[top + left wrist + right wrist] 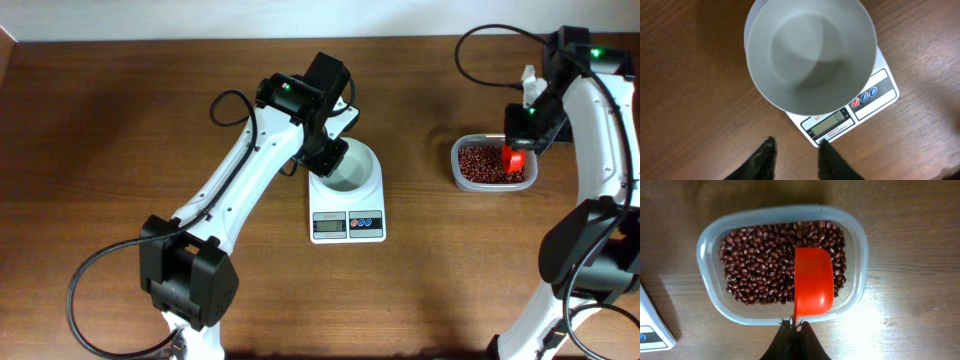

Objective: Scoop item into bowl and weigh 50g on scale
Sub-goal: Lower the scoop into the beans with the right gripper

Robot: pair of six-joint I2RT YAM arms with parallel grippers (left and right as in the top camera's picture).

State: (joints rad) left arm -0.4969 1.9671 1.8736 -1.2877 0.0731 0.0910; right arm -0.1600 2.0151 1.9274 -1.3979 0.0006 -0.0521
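R pincer (795, 325) w/ scoop (813, 282) over beans (755, 270)

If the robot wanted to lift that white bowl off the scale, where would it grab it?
Probably the rim of the bowl, from above, with the left pincer straddling its thin wall. It sits upright and empty, and looks too wide to span whole.

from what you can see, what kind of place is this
Likely a robot lab bench staged for kitchen-style weighing: a wooden table, a white bowl on a kitchen scale, and a clear tub of beans with an orange-red scoop.
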